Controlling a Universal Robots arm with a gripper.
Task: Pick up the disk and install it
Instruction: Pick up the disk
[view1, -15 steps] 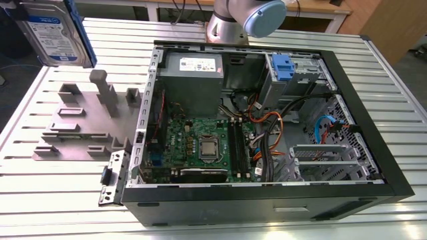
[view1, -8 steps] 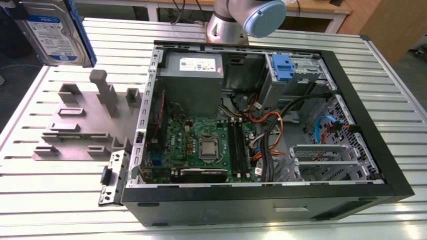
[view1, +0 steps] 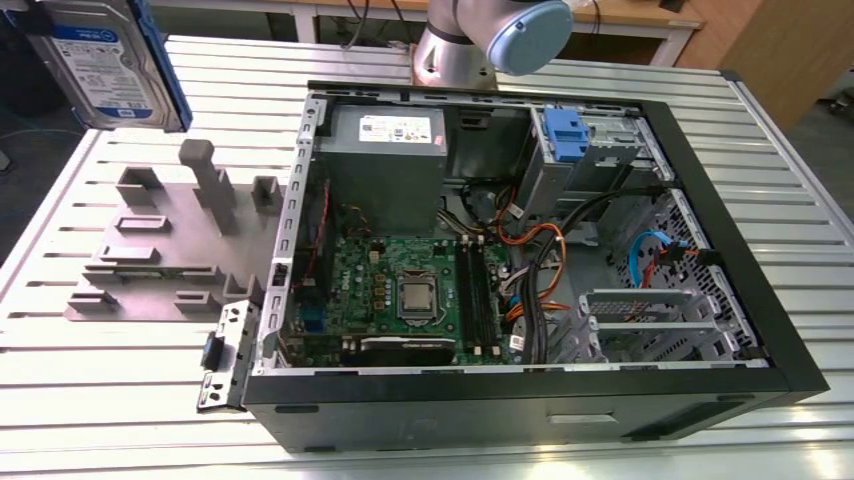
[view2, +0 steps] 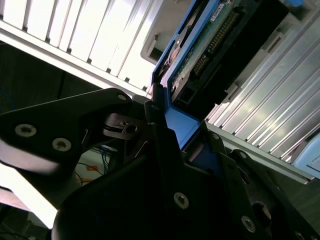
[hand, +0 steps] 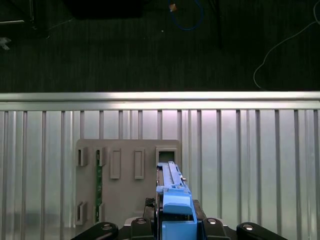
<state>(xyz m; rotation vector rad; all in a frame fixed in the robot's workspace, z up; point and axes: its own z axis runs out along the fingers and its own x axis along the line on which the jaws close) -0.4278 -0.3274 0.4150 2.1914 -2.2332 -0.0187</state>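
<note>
The disk (view1: 100, 60) hangs in the air at the exterior view's far left, above the table: a silver drive with a white-and-blue label and a blue carrier frame. In the first wrist view the disk (hand: 172, 200) shows edge-on, its blue frame clamped by my gripper (hand: 175, 222), high over the grey fixture (hand: 127, 180). In the second wrist view my gripper (view2: 167, 127) is shut on the blue frame of the disk (view2: 200, 50), whose circuit-board side shows.
An open computer case (view1: 747, 300) lies on the slatted aluminium table (view1: 120, 400), with the motherboard, cables, a grey power-supply box (view1: 384, 150) and a drive bay with a blue latch (view1: 566, 135). The grey slotted fixture (view1: 167, 250) stands beside the case on the exterior view's left.
</note>
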